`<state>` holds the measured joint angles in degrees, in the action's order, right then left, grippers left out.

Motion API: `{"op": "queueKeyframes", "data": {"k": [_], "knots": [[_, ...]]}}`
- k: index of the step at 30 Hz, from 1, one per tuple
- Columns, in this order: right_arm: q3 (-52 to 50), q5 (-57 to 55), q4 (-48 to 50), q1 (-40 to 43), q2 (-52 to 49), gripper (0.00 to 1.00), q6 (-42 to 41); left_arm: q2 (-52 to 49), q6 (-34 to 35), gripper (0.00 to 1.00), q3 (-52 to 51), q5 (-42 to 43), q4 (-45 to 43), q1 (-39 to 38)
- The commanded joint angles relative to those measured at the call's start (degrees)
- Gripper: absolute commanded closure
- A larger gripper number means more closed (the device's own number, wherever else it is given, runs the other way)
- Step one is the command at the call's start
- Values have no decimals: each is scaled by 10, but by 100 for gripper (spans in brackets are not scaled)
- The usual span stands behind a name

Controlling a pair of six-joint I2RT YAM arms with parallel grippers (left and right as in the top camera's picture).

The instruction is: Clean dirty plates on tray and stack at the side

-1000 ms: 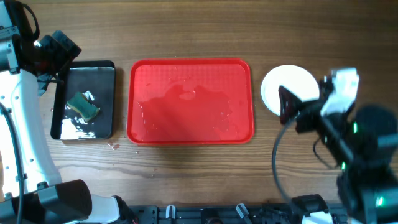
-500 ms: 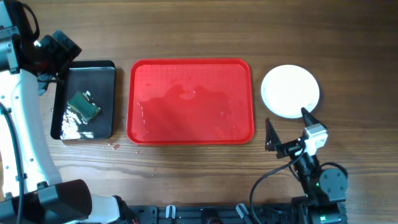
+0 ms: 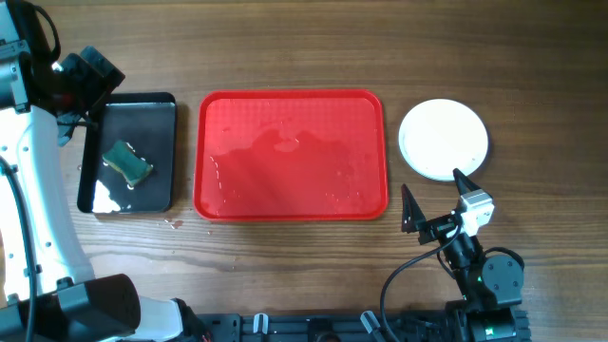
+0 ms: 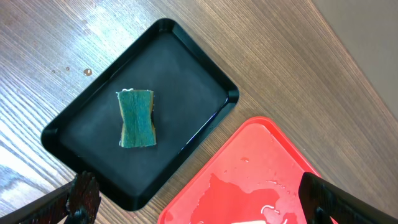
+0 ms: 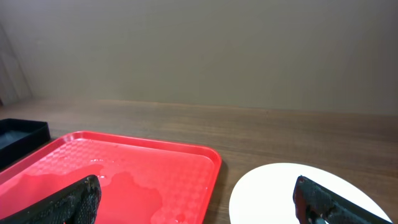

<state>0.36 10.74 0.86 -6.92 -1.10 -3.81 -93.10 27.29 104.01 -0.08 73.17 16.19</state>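
The right gripper (image 3: pixel 430 185) is holding its jaws wide apart and empty, sitting near the front edge of the white plate (image 3: pixel 444 138), which is lying on the bench (image 3: pixel 285 252) just right of the red tray (image 3: pixel 228 119). The tray is showing wet streaks. The left gripper (image 4: pixel 200 198), jaws likewise spread wide, is hanging above the black tray (image 4: pixel 186 124) carrying a green sponge (image 4: pixel 137 118).

The wooden table (image 3: pixel 285 47) carries a black tray (image 3: pixel 158 123), red tray (image 3: pixel 237 114) and white plate (image 3: pixel 443 140).
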Motion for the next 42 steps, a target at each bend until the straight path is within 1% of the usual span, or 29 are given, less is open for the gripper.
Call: {"op": "queueKeyframes", "data": {"k": [1,10,11,15,17,18,20,22,23,25,27,31,33,34,36,38,42], "knots": [[-1,11,1,2,9,0,-8,-4,2,0,2,3,0,0],[-1,11,1,2,9,0,-9,-4,1,0,2,2,0,0],[-1,11,1,2,9,0,-8,-2,-1,0,2,-12,0,0],[-1,11,1,2,9,0,-8,42,0,0,-2,-28,-8,-3],[-1,11,1,2,9,0,-9,81,0,0,-32,-23,-37,-16],[-1,11,1,2,9,0,-9,105,-1,0,-58,-24,-64,-27],[-1,11,1,2,9,0,-9,168,-5,0,-138,-24,-151,-55],[-1,11,1,2,9,0,-9,244,-30,0,-242,-16,-249,-86],[-1,11,1,2,9,0,-9,294,-51,0,-312,0,-300,-100],[-1,11,1,2,9,0,-8,350,-70,0,-389,23,-353,-110],[-1,11,1,2,9,0,-9,439,-94,0,-511,46,-438,-122],[-1,11,1,2,9,1,-8,598,-139,0,-721,71,-576,-136],[-1,11,1,2,8,0,-8,648,-150,0,-787,71,-616,-143],[-1,11,1,2,9,0,-9,694,-158,0,-843,71,-652,-151],[-1,11,1,2,9,0,-8,754,-184,0,-906,71,-694,-162],[-1,11,1,2,9,0,-9,803,-208,0,-949,71,-716,-171],[-1,11,1,2,9,0,-8,871,-247,0,-999,71,-717,-179]]}}
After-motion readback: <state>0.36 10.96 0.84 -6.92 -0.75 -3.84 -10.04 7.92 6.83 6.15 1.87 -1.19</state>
